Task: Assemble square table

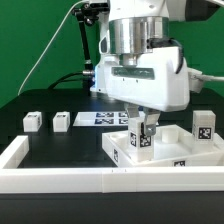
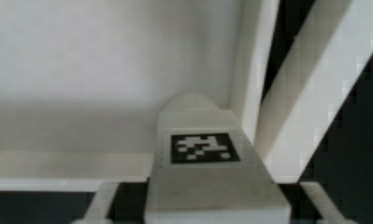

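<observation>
**Exterior view:** sitting off the arm (image 1: 135,45), a little above the black table (image 1: 50,137), looking across the low border wall (image 1: 60,182) and facing the arm. It is standing back far enough to be taking in most of the work area.

**Wrist view:** riding on the wrist, looking down past the gripper (image 2: 204,205), very close and blurring slightly.

**Shared ground:** both are showing the tagged leg (image 2: 204,150) and the part of the white slab (image 2: 94,80) around it.

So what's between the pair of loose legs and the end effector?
The marker board lies between them; the exterior view shows it.
</observation>
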You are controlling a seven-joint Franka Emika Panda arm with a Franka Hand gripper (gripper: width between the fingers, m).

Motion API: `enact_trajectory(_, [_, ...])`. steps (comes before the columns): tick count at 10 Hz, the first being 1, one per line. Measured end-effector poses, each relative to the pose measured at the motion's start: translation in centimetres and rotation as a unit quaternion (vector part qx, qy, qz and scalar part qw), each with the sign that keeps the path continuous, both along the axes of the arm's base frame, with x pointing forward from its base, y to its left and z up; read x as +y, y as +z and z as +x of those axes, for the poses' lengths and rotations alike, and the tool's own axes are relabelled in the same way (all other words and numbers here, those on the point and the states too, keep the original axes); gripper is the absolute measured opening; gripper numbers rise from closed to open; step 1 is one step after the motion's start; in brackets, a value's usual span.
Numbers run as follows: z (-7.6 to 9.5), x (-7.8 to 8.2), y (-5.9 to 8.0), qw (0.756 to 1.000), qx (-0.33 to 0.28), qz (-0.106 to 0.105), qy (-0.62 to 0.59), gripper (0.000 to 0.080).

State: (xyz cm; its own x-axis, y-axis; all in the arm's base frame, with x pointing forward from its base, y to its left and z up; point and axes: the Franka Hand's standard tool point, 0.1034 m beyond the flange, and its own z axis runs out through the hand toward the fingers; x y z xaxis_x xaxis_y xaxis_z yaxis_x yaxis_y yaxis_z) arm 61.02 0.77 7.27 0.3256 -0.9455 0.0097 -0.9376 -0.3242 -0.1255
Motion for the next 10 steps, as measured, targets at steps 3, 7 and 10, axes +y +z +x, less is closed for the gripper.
enact_trajectory(3, [-0.06,0.18,-0.12,0.998,-0.001,-0.009,0.063,0.0494])
enact_trajectory(7, [0.05,0.16,-0.08,0.965,-0.010,-0.033,0.258,0.0644])
enact_trajectory(10, [0.13,-0.08,-0.07,0.913,-0.019,-0.056,0.404,0.0649])
